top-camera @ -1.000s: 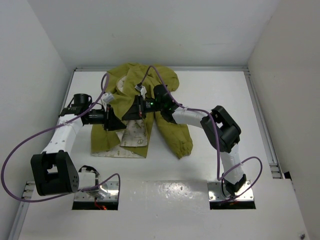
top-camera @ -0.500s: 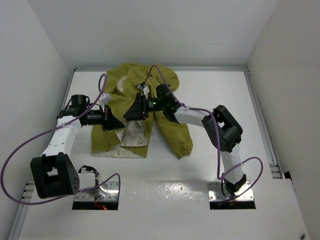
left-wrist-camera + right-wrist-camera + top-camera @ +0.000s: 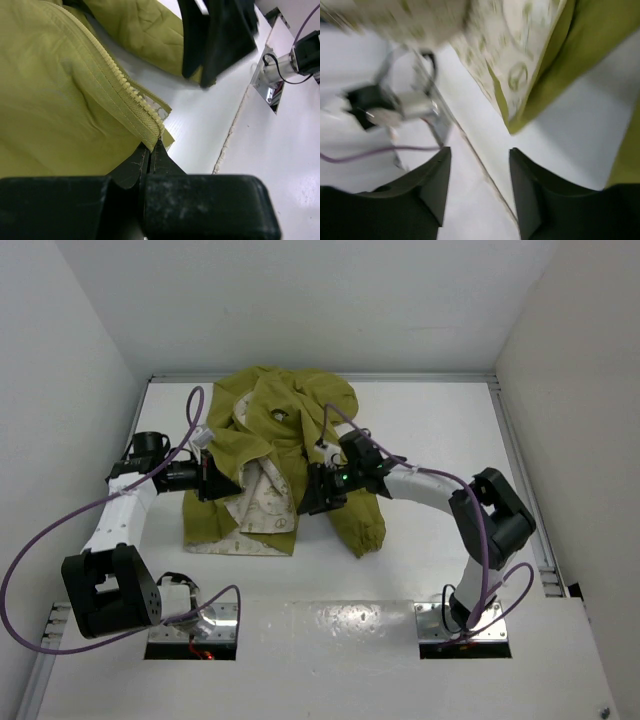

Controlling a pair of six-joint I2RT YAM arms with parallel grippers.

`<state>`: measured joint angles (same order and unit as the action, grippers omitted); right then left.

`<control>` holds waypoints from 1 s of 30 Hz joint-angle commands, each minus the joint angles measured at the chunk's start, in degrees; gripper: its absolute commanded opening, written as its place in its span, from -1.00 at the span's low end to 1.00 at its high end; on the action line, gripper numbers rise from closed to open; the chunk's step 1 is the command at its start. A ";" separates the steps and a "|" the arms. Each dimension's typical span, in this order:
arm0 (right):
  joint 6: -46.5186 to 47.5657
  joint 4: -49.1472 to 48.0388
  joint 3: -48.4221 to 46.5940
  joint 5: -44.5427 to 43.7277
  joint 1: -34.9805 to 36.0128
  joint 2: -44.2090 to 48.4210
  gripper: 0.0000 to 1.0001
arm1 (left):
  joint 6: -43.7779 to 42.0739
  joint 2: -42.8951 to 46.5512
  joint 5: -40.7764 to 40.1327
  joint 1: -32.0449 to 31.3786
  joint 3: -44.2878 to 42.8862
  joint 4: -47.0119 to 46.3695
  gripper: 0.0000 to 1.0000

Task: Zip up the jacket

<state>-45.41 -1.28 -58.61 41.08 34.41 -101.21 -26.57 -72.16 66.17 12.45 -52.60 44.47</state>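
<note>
The left gripper [image 3: 150, 152] pinches the bottom end of the zipper tape [image 3: 122, 85] on the jacket [image 3: 275, 425], which lies open at the far middle of the surface [image 3: 440, 430]. The right gripper [image 3: 479, 155] hangs spread and empty beside the printed lining [image 3: 520, 45]. With only one side pinned, a tug could slip the thin tape free or bunch the fabric.

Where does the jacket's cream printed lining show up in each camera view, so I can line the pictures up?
Top external: the cream lining sits left of centre, an exposed panel in the open olive jacket.
Left wrist: centre, just a small patch beside the zipper teeth.
Right wrist: top centre, blurred, lining edged in olive.
Shared landmark: the white table, bare beside the jacket in all three.
</note>
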 commanded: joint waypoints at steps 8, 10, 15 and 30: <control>8.94 14.90 -8.36 -15.23 8.04 -6.97 0.20 | -1.65 2.64 -0.08 2.14 0.04 -0.79 -1.00; 7.53 14.11 -9.33 -15.77 7.78 -9.26 0.20 | -1.65 3.25 -0.08 2.14 0.04 -1.31 -1.00; 6.21 11.57 -11.26 -15.86 8.04 -12.33 0.03 | -1.12 3.78 -0.60 2.67 1.09 -1.93 -1.00; 14.99 13.56 -8.98 -14.28 1.57 -4.36 -1.00 | 0.46 3.78 -0.61 3.20 1.62 -4.74 -1.00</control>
<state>-34.92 9.96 -68.47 26.61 41.06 -112.88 -26.06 -69.84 64.42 15.05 -51.16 42.09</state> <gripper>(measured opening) 0.010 0.024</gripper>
